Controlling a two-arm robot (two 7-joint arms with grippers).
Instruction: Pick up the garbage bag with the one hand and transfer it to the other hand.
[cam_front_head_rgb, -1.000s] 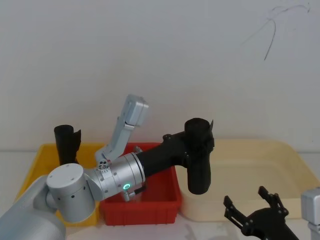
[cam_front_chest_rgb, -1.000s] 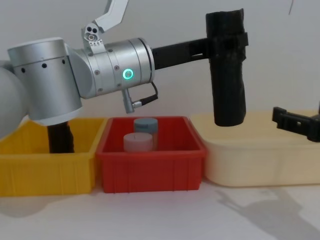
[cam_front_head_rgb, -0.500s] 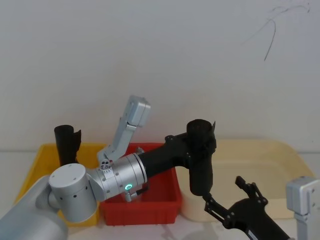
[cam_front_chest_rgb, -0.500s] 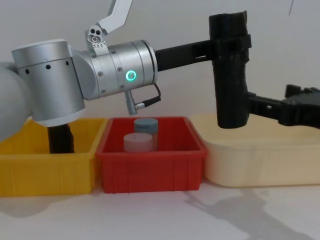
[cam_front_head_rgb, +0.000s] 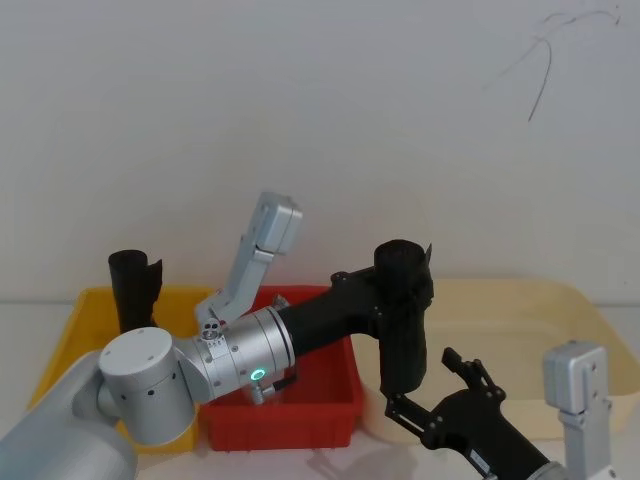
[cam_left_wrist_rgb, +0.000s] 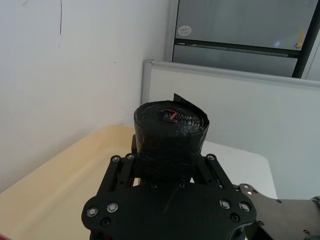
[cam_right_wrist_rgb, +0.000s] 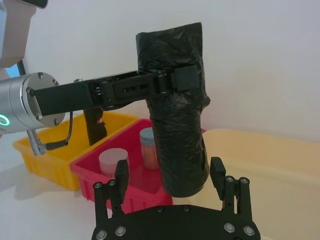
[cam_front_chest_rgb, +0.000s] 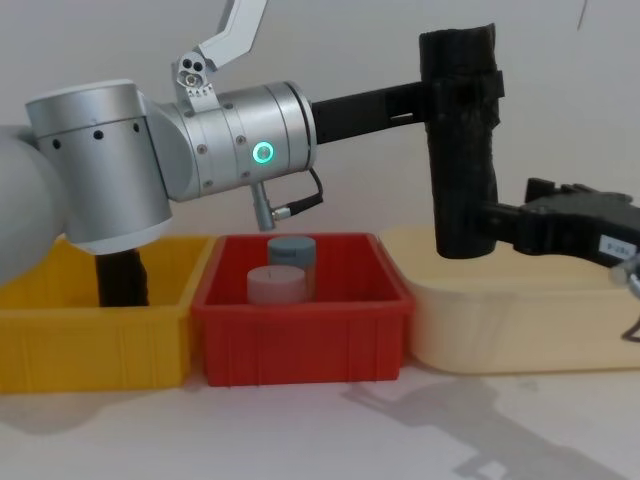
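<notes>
Bag (cam_front_chest_rgb: 460, 190) pinched by left gripper (cam_front_chest_rgb: 462, 92), lower end flanked by spread right gripper (cam_right_wrist_rgb: 169, 172), cream tray (cam_front_chest_rgb: 520, 330) under both, white wall (cam_front_chest_rgb: 340, 35) behind, white table (cam_front_chest_rgb: 300, 435) below.

Left bin (cam_front_chest_rgb: 90, 345) holding a roll (cam_front_chest_rgb: 122, 280), middle bin (cam_front_chest_rgb: 300, 345) two jars (cam_front_chest_rgb: 276, 285), right tray (cam_front_chest_rgb: 520, 335) alongside — garbage bag (cam_front_chest_rgb: 460, 150) over its left end.

Open air above the garbage bag (cam_front_chest_rgb: 460, 160), left gripper (cam_front_head_rgb: 402, 296) clamped round its upper part, spread fingers (cam_right_wrist_rgb: 121, 175) of the right gripper (cam_right_wrist_rgb: 169, 172) flanking its lower end, cream tray (cam_front_chest_rgb: 500, 335) below it, red bin (cam_front_chest_rgb: 300, 335) down-left of it.
</notes>
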